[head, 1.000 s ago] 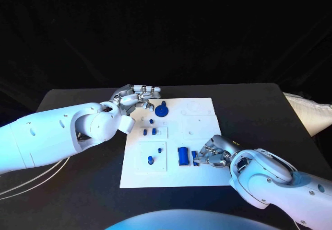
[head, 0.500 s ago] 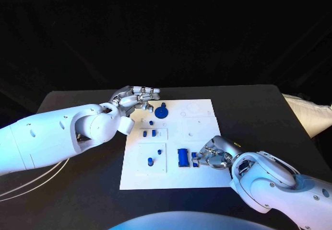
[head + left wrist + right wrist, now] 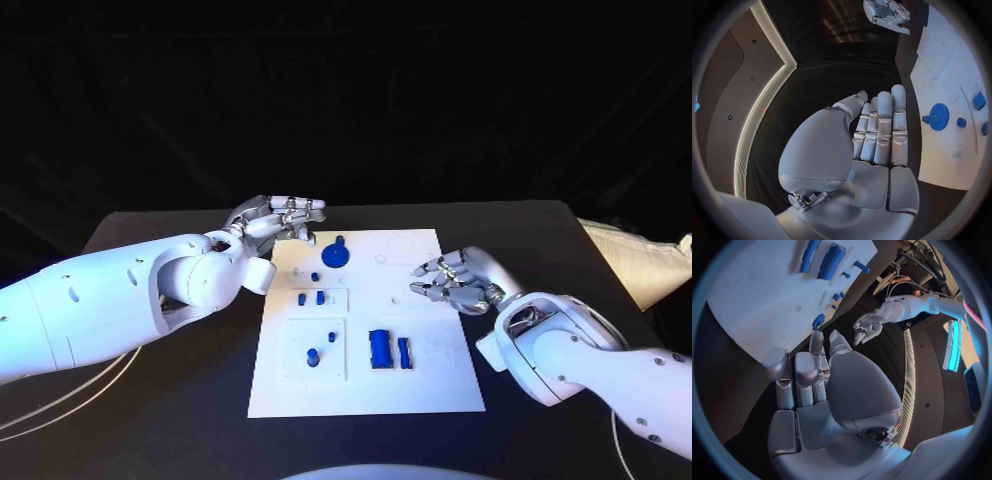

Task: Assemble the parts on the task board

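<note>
Lifting off: right hand point(image 3: 454, 280) has left the board's near right area, where it was down at the small blue bar point(image 3: 405, 351), and now sits up at the right edge of the task board point(image 3: 433, 385), fingers loosely curled, holding nothing. The bar lies flat on the board just beside the larger blue block point(image 3: 381, 349). I read that as a finished placement. Left hand point(image 3: 277, 217) hasn't moved: hovering at the board's far left corner near the blue gear point(image 3: 336, 256), fingers together and straight, empty. Drawing both hands back to rest probably next.
</note>
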Robot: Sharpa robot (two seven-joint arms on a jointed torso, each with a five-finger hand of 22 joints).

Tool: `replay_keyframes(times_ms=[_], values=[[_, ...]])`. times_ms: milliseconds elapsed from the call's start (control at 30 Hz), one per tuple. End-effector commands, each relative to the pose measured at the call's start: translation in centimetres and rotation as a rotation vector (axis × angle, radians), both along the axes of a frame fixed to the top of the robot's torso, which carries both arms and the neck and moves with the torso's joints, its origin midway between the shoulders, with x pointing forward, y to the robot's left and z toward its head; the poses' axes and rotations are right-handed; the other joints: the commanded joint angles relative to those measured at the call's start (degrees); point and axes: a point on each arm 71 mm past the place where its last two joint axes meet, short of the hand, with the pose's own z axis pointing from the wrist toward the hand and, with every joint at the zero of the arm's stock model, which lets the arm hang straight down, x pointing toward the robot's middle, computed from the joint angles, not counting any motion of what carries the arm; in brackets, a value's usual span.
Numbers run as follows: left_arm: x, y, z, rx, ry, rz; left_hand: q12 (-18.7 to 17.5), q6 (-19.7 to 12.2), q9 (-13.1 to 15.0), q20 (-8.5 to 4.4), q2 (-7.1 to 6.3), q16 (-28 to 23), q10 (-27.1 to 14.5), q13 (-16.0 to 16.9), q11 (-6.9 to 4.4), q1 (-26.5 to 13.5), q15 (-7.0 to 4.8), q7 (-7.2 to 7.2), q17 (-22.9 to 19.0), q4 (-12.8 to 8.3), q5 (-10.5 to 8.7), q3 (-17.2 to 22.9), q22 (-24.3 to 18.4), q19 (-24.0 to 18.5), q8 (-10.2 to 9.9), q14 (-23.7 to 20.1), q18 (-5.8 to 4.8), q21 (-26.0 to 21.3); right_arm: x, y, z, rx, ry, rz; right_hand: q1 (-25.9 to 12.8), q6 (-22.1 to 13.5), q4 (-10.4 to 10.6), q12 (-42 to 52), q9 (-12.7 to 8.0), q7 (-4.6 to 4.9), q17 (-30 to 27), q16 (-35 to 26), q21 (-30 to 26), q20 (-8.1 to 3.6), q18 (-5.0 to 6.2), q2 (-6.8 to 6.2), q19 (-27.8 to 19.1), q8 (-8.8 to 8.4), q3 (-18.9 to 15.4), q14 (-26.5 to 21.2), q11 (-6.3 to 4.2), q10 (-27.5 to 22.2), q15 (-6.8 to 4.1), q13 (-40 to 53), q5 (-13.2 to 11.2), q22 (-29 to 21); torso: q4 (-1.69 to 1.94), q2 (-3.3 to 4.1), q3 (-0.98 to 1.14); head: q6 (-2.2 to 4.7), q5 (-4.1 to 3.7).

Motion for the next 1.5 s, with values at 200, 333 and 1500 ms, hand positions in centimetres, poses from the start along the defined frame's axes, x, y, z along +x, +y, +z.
replay_keyframes(times_ms=[200,333,1500], values=[[1.1,0.7,0.0,-0.014,-0.043,0.1,-1.5,-1.8,-0.4,1.32,0.38,-17.1,-2.6,-1.8,0.69,0.1,2.44,0.16,-8.8,0.4,0.2,0.3,-6.1,-10.2,0.1,-6.6,0.5,-9.7,4.4,-1.7,-0.8,0.502,0.082,-0.013,11.0,-2.6,-3.9,-15.5,-2.5,3.27,-24.9,-33.4,-25.3,2.83,2.82,1.03,-16.4,-0.29,6.6,-13.3,4.3,-7.6,3.8,-17.8,-4.3,-22.5,-0.21,-2.31,-0.59,3.92,0.01],[1.3,0.6,0.0,-0.021,-0.052,0.119,-4.9,-2.8,-0.4,4.49,-0.29,-29.8,-4.2,-4.2,2.44,-0.6,5.86,-0.12,-14.6,1.3,0.23,1.8,-13.3,-20.4,-0.8,-10.2,-0.87,-19.6,6.9,-2.5,-1.4,0.639,0.106,-0.031,11.5,-3.8,-4.1,-16.6,-4.2,4.12,-32.4,-44.9,-33.0,5.04,2.16,-0.41,-21.8,-0.3,10.0,-18.7,5.83,-9.0,6.35,-25.9,-6.0,-27.2,-0.68,-3.53,-0.83,6.7,-0.04],[-1.3,-2.8,-2.8,0.074,-0.094,0.303,-18.6,-38.6,-4.3,-1.63,6.82,-53.3,-41.8,-8.4,-6.64,-53.0,-1.83,-11.1,-28.1,0.5,-7.05,-23.2,-42.8,-50.4,-8.2,-44.3,-4.95,-31.3,6.5,-0.6,-0.4,0.747,0.056,-0.231,-52.5,-40.9,-12.5,-20.1,-14.2,-2.74,-55.1,-61.4,-62.3,1.05,-2.72,1.58,-51.1,-3.73,7.9,-60.0,-1.84,-51.3,2.24,-47.1,-14.6,-54.8,4.48,-7.07,-0.17,8.77,-3.33]])
